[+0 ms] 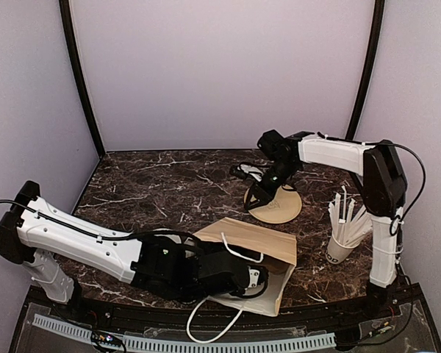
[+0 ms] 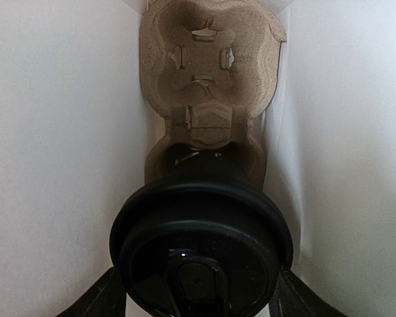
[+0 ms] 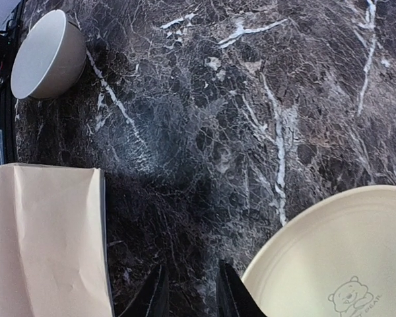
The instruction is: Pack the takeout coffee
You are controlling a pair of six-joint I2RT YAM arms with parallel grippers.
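In the left wrist view the takeout coffee (image 2: 201, 231) fills the lower frame, its round black lid toward the camera. It sits in the near pocket of a brown pulp cup carrier (image 2: 208, 72) between the white inner walls of a paper bag (image 2: 59, 165). My left gripper (image 2: 201, 294) is shut on it, with one dark finger against each side of the lid. From above, the left arm reaches into the mouth of the bag (image 1: 261, 239), which lies on its side, and the cup is hidden there. My right gripper (image 1: 259, 193) hovers by a cream plate (image 1: 283, 209), jaws narrowly apart and empty.
The table is dark marble (image 3: 218, 119). A white cup of white straws (image 1: 344, 239) stands at the right, near the right arm's base. The right wrist view shows a white bowl (image 3: 46, 56) at top left, the bag's edge (image 3: 43, 238) and the plate (image 3: 336, 257).
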